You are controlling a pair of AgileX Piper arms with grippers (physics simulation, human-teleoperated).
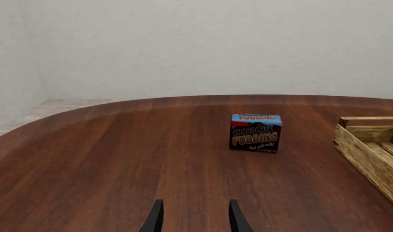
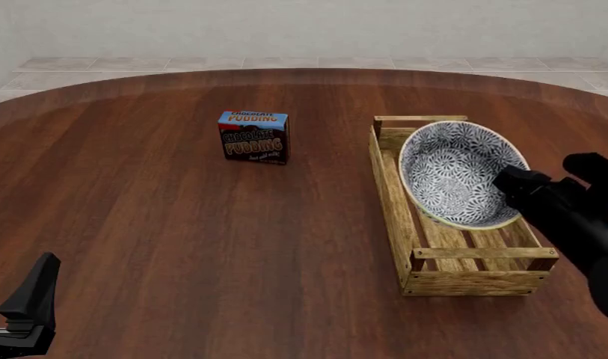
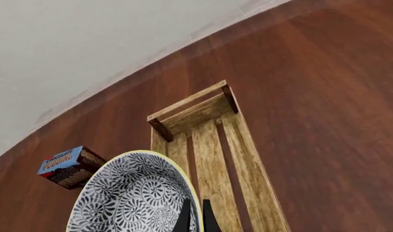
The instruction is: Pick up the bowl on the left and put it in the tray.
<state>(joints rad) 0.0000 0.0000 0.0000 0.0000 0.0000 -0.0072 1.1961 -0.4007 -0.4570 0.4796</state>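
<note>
The bowl (image 2: 452, 170), white with a dense dark grey floral pattern and a pale rim, hangs tilted over the tray (image 2: 390, 196), its inside facing the front camera. My right gripper (image 2: 505, 184) is shut on the bowl's right rim. In the right wrist view its fingertips (image 3: 195, 215) pinch the rim of the bowl (image 3: 132, 198), with the tray's slats (image 3: 248, 164) below. Whether the bowl touches the tray I cannot tell. My left gripper (image 2: 29, 299) sits low at the table's near left, open and holding nothing (image 1: 195, 220).
A chocolate pudding box (image 2: 253, 137) stands upright left of the tray, toward the back; it also shows in the left wrist view (image 1: 255, 132) and the right wrist view (image 3: 70, 166). The tray's corner (image 1: 370, 145) shows beside it. The round wooden table ends at a pale floor and wall.
</note>
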